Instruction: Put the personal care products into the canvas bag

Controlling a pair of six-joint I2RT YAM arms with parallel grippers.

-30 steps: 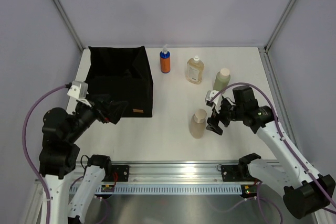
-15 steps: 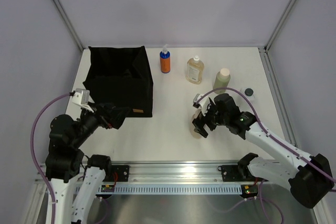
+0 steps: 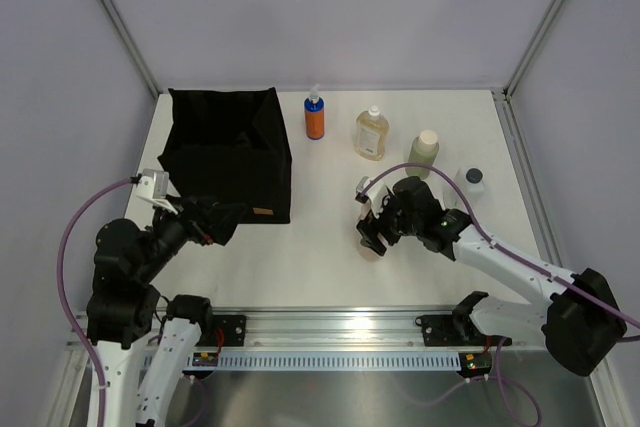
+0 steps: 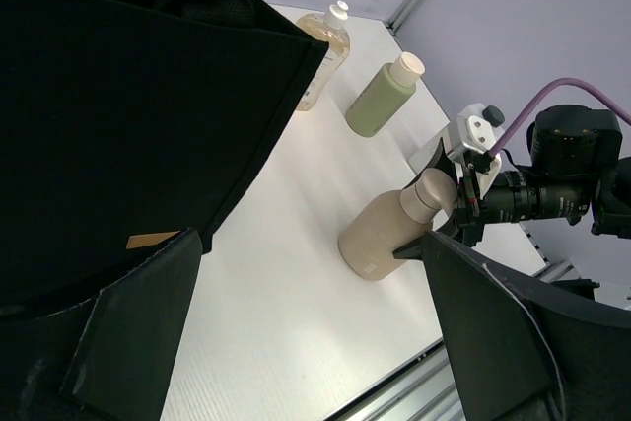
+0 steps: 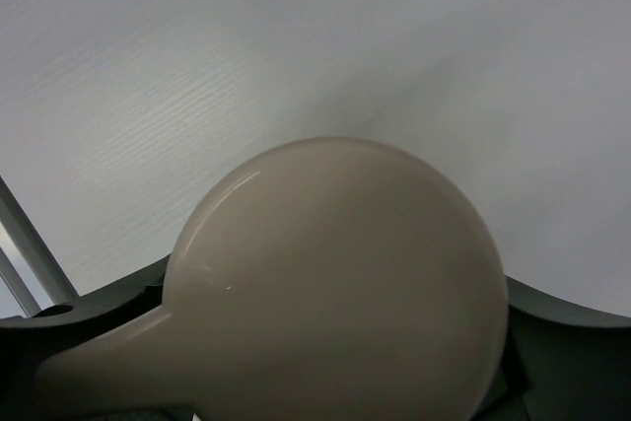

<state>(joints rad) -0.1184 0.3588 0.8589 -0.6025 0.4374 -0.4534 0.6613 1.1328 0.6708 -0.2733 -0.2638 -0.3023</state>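
Observation:
The black canvas bag (image 3: 225,152) stands open at the back left, its tan label (image 4: 153,240) facing front. An orange spray bottle (image 3: 314,117), a clear amber bottle (image 3: 370,134) and a pale green bottle (image 3: 423,152) stand behind the middle. A small dark-capped bottle (image 3: 473,179) stands at the right. The beige bottle (image 4: 389,234) stands upright mid-table. My right gripper (image 3: 374,234) is round its upper part, with both fingers against its sides in the right wrist view (image 5: 335,293). My left gripper (image 3: 222,217) is open and empty by the bag's front left corner.
The metal rail (image 3: 340,332) runs along the near edge. Grey walls close in the back and both sides. Bare white tabletop (image 3: 320,247) lies between the bag and the beige bottle.
My right gripper moved left from beside the beige bottle to round it. My left arm has dropped a little and is still moving slowly.

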